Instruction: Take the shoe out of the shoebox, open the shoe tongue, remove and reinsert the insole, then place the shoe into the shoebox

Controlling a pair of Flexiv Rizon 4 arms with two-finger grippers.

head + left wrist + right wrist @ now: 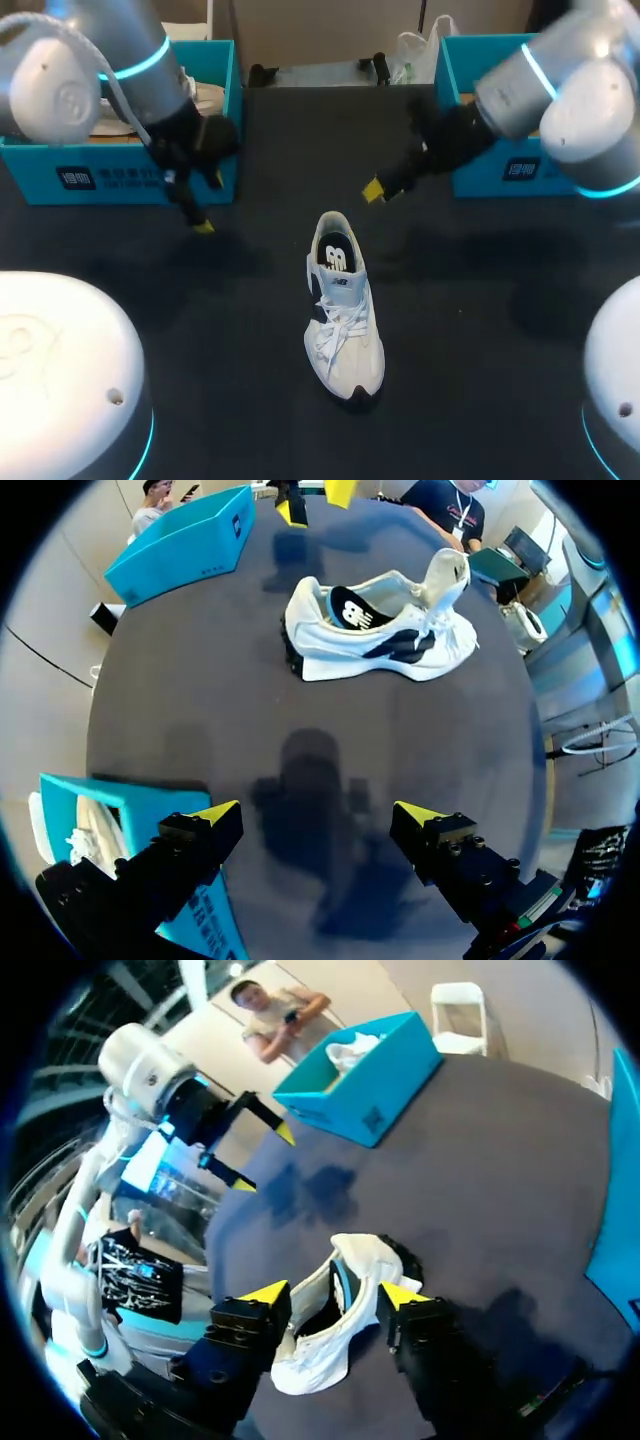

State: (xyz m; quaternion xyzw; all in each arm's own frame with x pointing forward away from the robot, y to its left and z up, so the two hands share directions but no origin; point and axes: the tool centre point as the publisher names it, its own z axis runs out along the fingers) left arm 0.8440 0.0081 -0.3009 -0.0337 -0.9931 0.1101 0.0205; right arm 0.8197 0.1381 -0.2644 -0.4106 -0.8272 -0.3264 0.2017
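Shoe (343,310) stands upright near the middle of the dark table (480,330), heel toward the far edge, with bare tabletop on every side. Left gripper (318,815) hangs just in front of the left box (120,178), fingers spread, gripping nothing. Right gripper (332,1295) hangs above and near the heel end, likewise spread and empty. Right box (480,170) sits at the far right; both boxes stand well apart from the shoe.

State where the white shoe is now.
In the head view the white shoe stands near the middle of the table, outside the left shoebox and the right shoebox at the far side.
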